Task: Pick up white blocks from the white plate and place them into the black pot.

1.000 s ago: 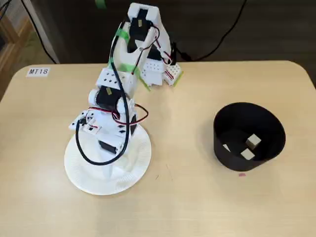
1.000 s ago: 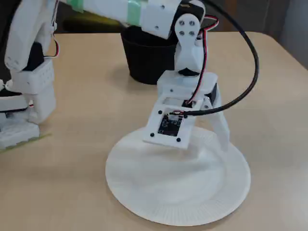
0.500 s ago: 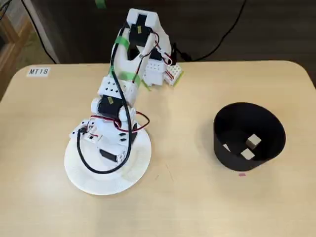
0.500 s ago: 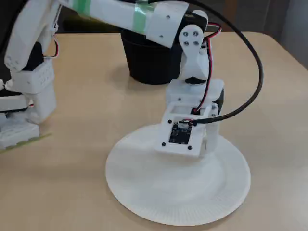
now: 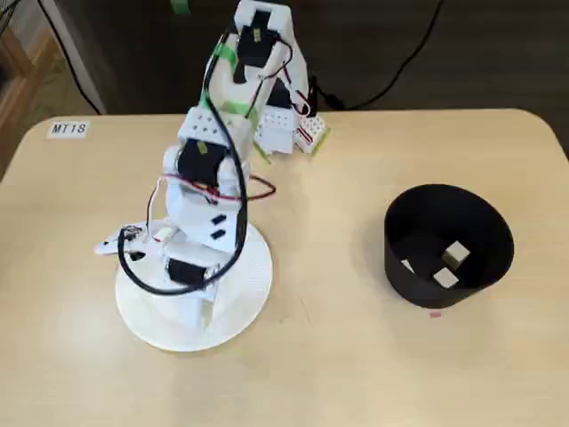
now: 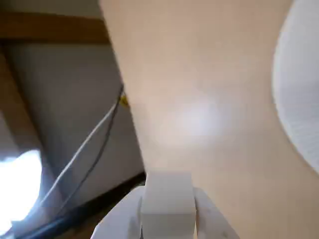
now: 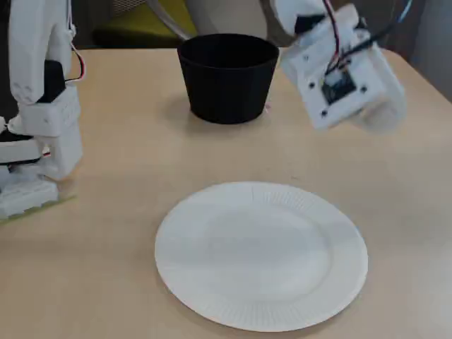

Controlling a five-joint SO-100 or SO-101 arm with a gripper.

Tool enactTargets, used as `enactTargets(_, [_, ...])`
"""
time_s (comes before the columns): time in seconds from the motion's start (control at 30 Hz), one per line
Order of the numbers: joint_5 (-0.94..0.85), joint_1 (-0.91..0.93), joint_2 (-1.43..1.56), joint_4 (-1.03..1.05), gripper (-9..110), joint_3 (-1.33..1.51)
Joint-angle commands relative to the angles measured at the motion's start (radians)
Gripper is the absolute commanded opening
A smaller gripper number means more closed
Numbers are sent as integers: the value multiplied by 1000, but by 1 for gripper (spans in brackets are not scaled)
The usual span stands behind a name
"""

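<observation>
My gripper (image 6: pixel 167 226) is shut on one white block (image 6: pixel 167 199), which sits between the two white fingers at the bottom of the wrist view. In a fixed view the gripper (image 7: pixel 378 113) hangs raised in the air to the right of the white plate (image 7: pixel 261 311), whose surface is bare. In the other fixed view the arm and gripper (image 5: pixel 196 311) cover much of the plate (image 5: pixel 253 298). The black pot (image 5: pixel 396 258) stands at the right with three white blocks (image 5: pixel 456 253) inside. It also stands behind the plate in a fixed view (image 7: pixel 227 85).
The arm's white base (image 5: pixel 284 124) is at the table's back edge and shows at the left in a fixed view (image 7: pixel 35 141). A label (image 5: pixel 68 129) lies at the back left corner. A small pink mark (image 5: pixel 435 313) lies by the pot. The table edge (image 6: pixel 132 124) runs close to the gripper.
</observation>
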Motion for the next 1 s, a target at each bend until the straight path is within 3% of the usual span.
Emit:
enactTargets(0.0, [-14,-84,215,-169,-2,52])
enactTargets(0.2, [38,-219,523,-396,-2,301])
enactTargets(0.57, [46,-621,928,-443,-2,742])
enactTargets(0.8, [-40,-897,864,-423,-2,873])
enactTargets(0.97, [-115,-969,736,-390,-2,873])
